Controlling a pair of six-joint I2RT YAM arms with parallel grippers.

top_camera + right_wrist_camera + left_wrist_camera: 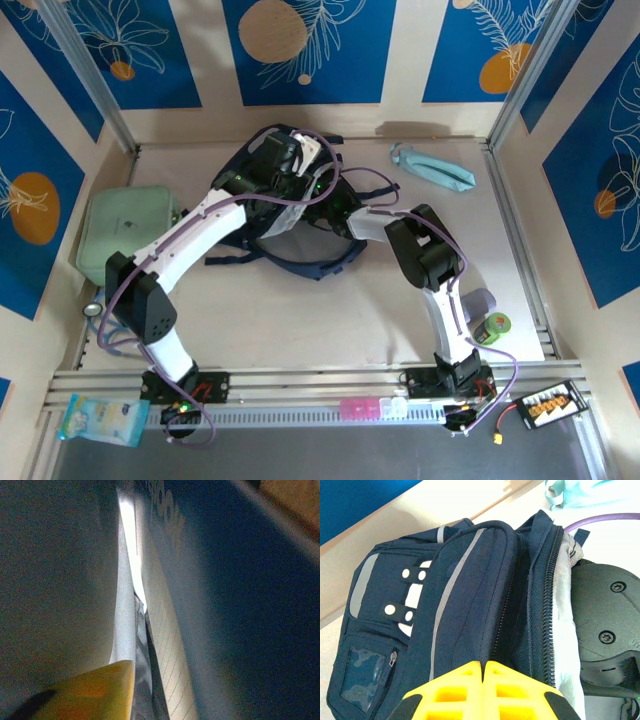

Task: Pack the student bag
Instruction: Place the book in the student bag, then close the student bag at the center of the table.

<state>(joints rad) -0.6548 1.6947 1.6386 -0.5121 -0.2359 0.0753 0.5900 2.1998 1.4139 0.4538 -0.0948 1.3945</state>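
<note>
The student bag is a navy-blue backpack lying at the back middle of the table, with its main zip open. In the left wrist view the bag shows its light stripe, white buckle patch and pale lining. My left gripper is shut, its yellow fingertips pinching the fabric edge beside the zipper. My right arm reaches into the bag's opening from the right. Inside, in dim light, one yellow finger stands beside lined notebook pages and a white sheet. The jaws stand apart; the other finger is hidden.
A mint-green flat case lies left of the bag. At the back right there is a light-blue pouch. A green-capped item stands by the right arm's base. A packet and a small pink box sit on the front rail.
</note>
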